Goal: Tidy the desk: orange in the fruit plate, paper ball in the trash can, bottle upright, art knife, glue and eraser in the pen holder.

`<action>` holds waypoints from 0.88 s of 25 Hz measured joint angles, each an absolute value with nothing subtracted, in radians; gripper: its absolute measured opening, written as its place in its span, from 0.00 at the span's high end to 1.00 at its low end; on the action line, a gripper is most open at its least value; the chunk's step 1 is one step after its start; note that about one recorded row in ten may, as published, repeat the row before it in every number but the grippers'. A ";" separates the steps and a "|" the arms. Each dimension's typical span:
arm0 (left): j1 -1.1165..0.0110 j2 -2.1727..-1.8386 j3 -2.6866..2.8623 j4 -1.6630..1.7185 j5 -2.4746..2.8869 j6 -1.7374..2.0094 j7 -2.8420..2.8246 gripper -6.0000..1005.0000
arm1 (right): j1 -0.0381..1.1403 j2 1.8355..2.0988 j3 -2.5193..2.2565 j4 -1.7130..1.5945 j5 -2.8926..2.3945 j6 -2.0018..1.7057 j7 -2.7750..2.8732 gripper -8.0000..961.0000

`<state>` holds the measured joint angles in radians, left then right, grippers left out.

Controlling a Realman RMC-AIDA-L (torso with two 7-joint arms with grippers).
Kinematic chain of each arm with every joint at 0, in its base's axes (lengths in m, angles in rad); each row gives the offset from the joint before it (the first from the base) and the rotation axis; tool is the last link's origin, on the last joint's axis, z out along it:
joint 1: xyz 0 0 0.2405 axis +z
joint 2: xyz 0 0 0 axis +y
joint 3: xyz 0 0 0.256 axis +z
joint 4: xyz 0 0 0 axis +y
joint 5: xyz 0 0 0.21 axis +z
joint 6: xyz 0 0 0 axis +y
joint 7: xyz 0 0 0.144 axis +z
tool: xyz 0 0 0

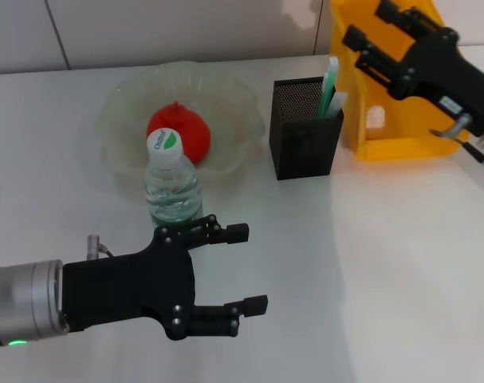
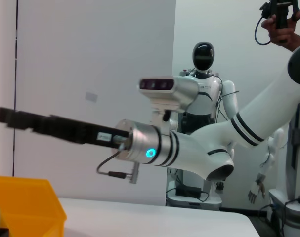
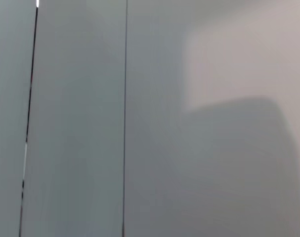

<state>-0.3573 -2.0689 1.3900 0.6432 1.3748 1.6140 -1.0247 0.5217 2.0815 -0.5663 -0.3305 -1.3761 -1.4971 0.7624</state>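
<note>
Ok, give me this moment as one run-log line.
left hand: open, beside upright bottle | right hand: over yellow bin, paper ball inside | orange: in fruit plate | pen holder: items inside

The left gripper [image 1: 245, 267] is hovering low at about 7 o'clock in the head view, its fingers [image 1: 235, 232] spreading wide apart and pointing toward 3 o'clock. The right gripper [image 1: 369, 24] is reaching in from 2 o'clock, its fingers parting slightly and pointing toward 10 o'clock.
</note>
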 joint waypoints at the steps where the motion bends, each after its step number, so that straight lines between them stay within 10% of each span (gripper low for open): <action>1: -0.357 -2.068 1.390 0.644 1.372 1.616 -1.025 0.16 | 0.497 2.080 -0.569 -0.366 -1.378 -1.528 0.813 0.41; 8: -0.366 -2.066 1.376 0.626 1.368 1.616 -1.021 0.16 | 0.295 2.064 -0.589 -0.617 -1.560 -1.797 1.031 0.18; 22: -0.445 -2.061 1.355 0.505 1.459 1.593 -1.028 0.16 | 0.196 2.075 -0.587 -0.600 -1.904 -1.938 1.008 0.19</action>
